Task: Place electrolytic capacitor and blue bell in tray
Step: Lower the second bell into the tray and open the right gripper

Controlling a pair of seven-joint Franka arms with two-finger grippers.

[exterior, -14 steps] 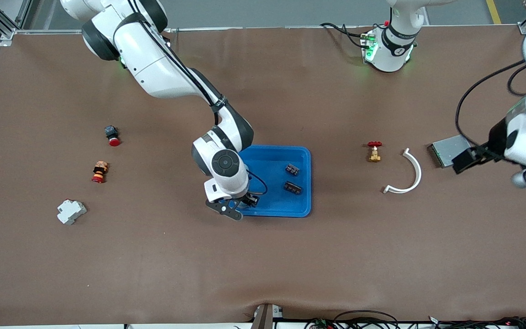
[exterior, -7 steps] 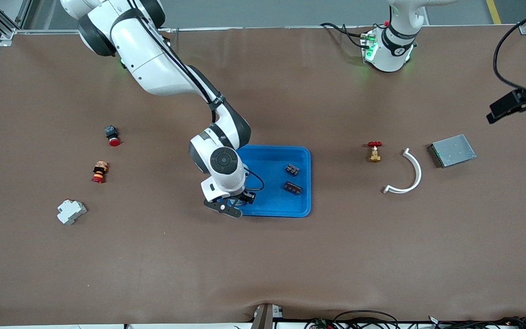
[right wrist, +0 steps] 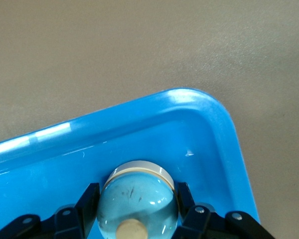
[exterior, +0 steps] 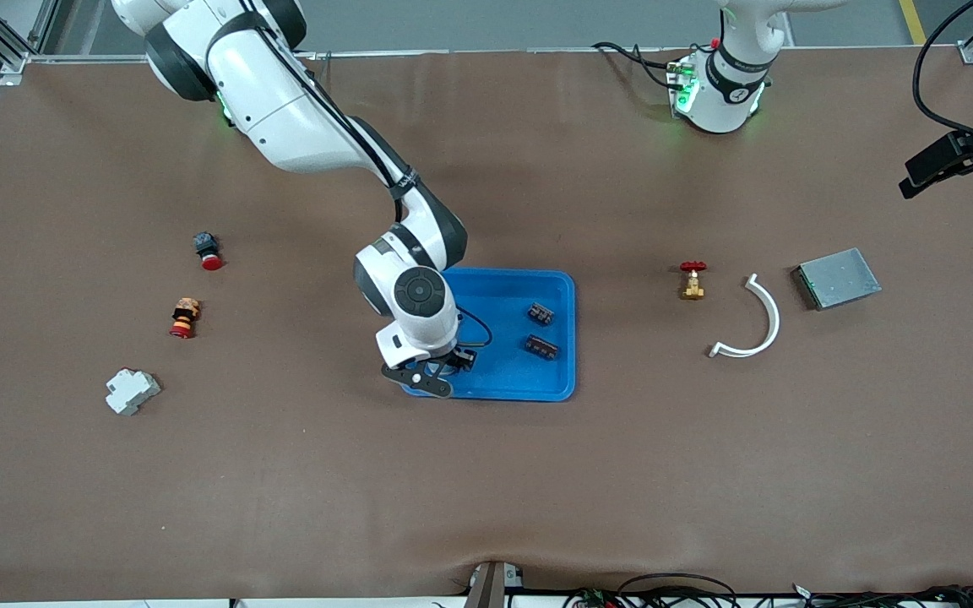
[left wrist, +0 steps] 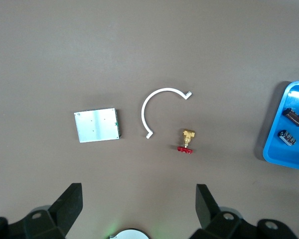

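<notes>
both arms are glossy white with black joint bands, and green status lights glow at the left arm's base [exterior: 719, 84] and on the right arm's upper link. a thin black cable runs down the right arm [exterior: 317, 127], whose wrist carries a round dark cap. the right gripper [right wrist: 138, 209] has black fingers with small silver screws; the left gripper [left wrist: 138, 206] has black wedge-shaped fingers.

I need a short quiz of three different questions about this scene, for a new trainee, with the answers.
1. True or false: the right gripper holds the blue bell over the tray.
2. How many small dark parts lie in the tray?
3. Which thing lies nearest the grey metal box: (a) white curved piece, (b) brass valve, (c) white block?

Key: 1 true; 2 two; 3 (a).
</notes>
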